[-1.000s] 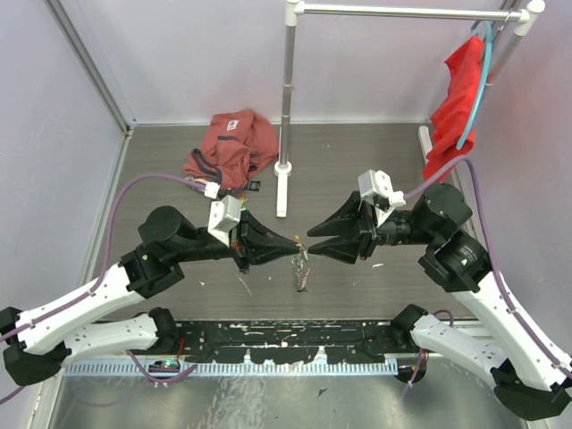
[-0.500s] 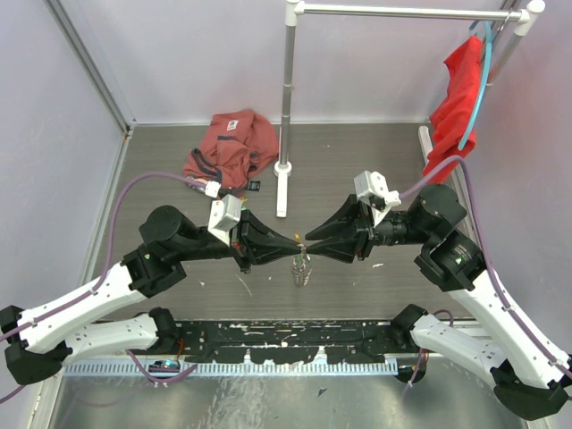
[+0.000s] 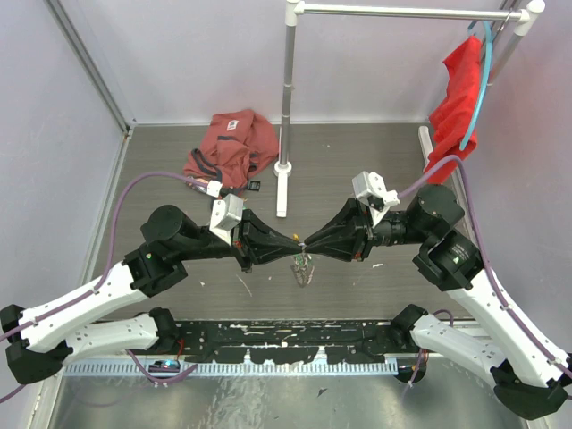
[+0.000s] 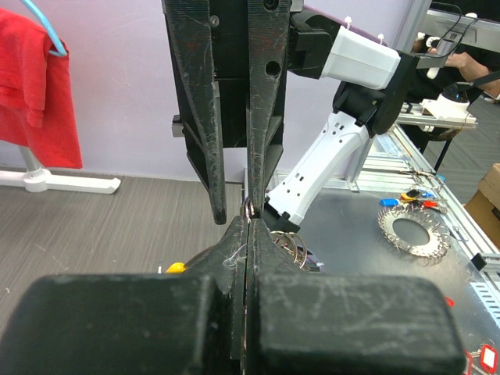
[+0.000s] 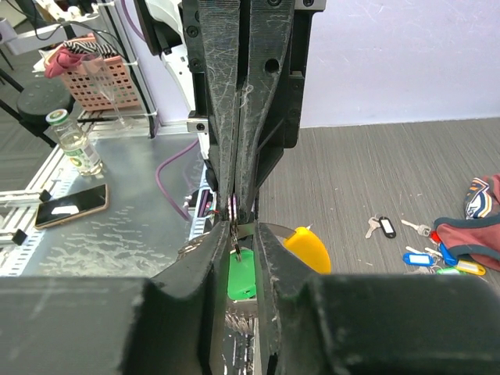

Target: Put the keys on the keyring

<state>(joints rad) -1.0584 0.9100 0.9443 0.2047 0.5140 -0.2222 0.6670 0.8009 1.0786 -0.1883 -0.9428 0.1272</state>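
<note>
My left gripper (image 3: 295,245) is shut on the top of the keyring (image 3: 305,266), which hangs below the tips with its silvery keys. In the left wrist view the left jaws (image 4: 248,226) are pressed together on the thin loop (image 4: 248,209). My right gripper (image 3: 309,245) meets it tip to tip. Its jaws (image 5: 234,234) stand a narrow gap apart on either side of the loop (image 5: 233,209). A green-tagged key (image 5: 241,273) hangs between them, and the yellow-orange tag (image 5: 307,248) sits beside them. Loose tagged keys (image 5: 426,258) lie on the floor by the red cloth.
A red cloth bag (image 3: 231,147) lies at the back left. A white stand with a pole (image 3: 283,170) rises behind the grippers. A red garment (image 3: 454,103) hangs at the back right. Another ring of silvery keys (image 4: 410,230) lies on the metal bench.
My right gripper has narrowed from partly open and moved slightly left to meet the left gripper's tips. The keyring has shifted slightly and now hangs under the meeting point.
</note>
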